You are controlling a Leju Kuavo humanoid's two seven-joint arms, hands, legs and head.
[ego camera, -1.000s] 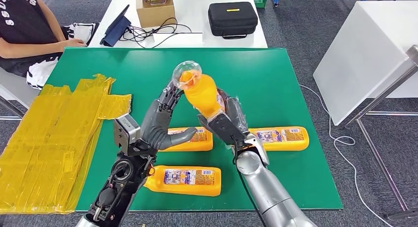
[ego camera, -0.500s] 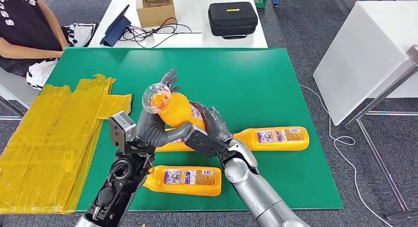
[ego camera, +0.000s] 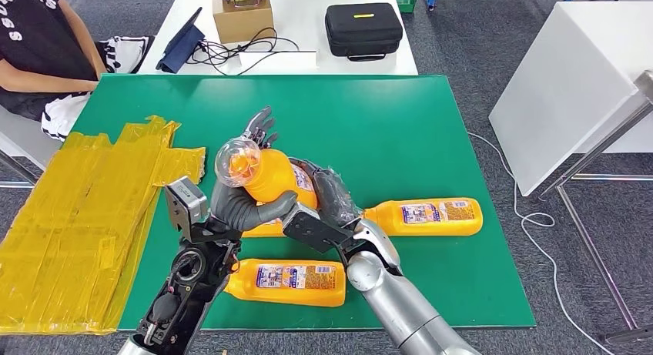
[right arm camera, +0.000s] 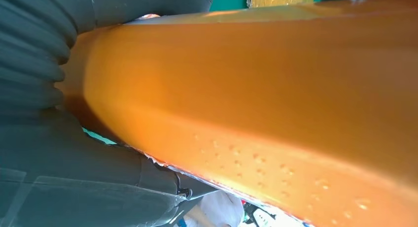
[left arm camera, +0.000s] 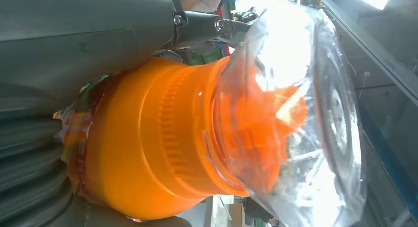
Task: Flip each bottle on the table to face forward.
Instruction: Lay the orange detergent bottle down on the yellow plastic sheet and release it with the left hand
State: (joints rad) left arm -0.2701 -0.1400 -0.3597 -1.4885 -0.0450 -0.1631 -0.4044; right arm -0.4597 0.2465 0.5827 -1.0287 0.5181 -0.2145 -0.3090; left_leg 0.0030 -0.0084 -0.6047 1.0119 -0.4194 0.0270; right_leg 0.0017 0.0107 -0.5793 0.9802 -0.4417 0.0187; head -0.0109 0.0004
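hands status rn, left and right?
Left hand: holding the raised orange bottle near its neck.
Right hand: holding the same bottle's body.

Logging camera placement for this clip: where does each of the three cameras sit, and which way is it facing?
Head view: high on the body, facing forward and down at the green table; both silver arms rise from below, left hand and right hand holding the lifted orange bottle.
Left wrist view: behind the left hand, facing the bottle's clear-capped neck.
Right wrist view: behind the right hand, facing the bottle's orange body.
Shared: all three views show the lifted orange bottle.
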